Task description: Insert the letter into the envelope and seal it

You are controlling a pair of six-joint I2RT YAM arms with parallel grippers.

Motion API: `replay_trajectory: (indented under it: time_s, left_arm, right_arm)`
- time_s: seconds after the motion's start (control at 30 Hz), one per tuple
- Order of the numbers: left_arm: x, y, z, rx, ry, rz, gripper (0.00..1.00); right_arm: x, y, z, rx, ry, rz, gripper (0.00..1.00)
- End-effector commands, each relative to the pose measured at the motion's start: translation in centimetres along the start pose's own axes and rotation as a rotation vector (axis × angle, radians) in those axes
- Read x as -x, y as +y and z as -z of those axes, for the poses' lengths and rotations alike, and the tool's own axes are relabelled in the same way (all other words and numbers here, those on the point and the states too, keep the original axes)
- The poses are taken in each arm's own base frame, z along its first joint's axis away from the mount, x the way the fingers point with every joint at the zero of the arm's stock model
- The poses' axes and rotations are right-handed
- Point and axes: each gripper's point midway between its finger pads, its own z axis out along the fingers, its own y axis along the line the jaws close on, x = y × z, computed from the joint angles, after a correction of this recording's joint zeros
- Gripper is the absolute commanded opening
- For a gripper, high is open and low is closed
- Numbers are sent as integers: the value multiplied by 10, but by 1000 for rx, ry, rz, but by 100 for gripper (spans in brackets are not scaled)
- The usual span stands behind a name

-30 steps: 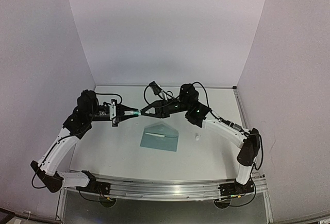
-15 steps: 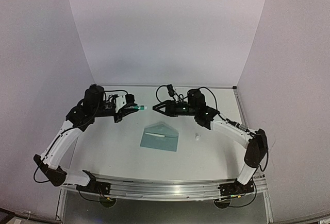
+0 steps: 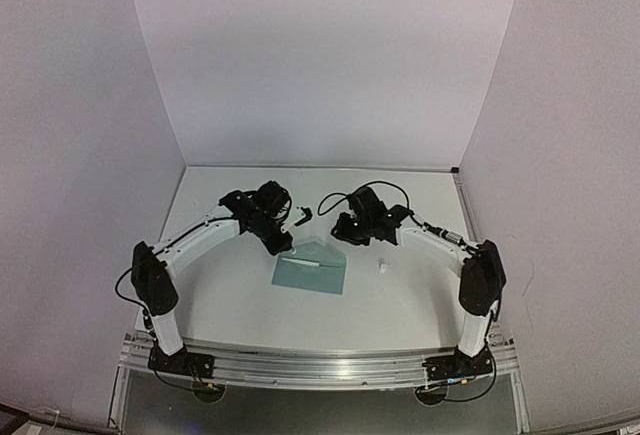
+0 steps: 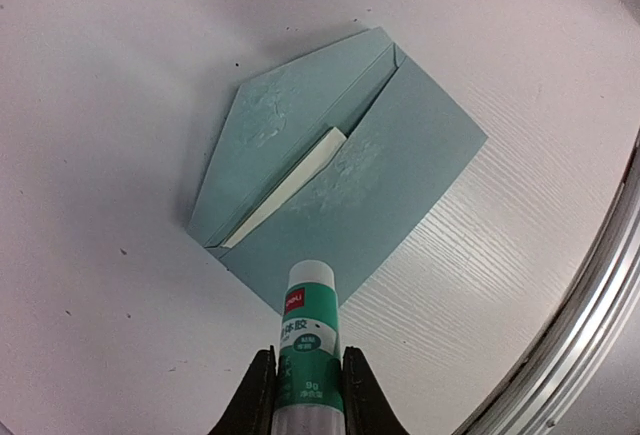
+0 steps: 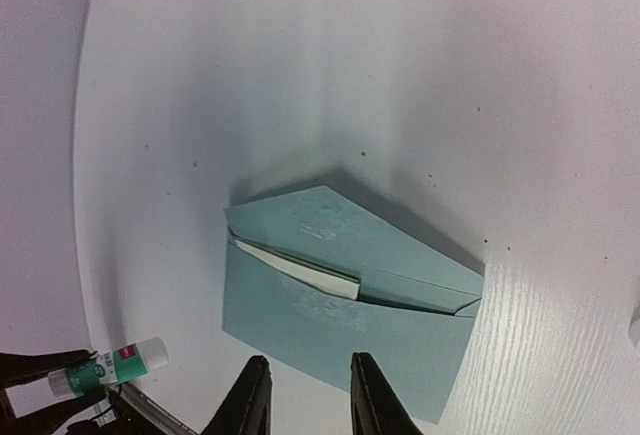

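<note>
Table (image 3: 225, 300): 1 envelope (image 3: 310, 273) w/ 1 letter (image 4: 290, 183), 1 glue stick (image 4: 308, 340)

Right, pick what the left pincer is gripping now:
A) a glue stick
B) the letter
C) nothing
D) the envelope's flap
A: in the left wrist view the left pincer is closed on a green-and-white glue stick, whose tip points toward the open envelope.

white table (image 3: 230, 300), pale lilac walls (image 3: 320, 55)
</note>
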Motion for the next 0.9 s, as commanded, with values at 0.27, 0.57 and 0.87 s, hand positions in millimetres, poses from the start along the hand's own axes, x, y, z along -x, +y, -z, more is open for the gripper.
replay_trajectory:
  time_s: [0.27, 0.57, 0.87]
  left_arm:
    - [15, -18, -75, 32, 100, 133, 0]
    - [21, -20, -107, 74, 104, 168, 0]
    - [26, -15, -123, 132, 109, 154, 0]
  right_arm:
    - [-57, -32, -59, -38, 226, -175, 0]
    - [-86, -53, -89, -31, 300, -263, 0]
    - [-109, -88, -106, -115, 327, -274, 0]
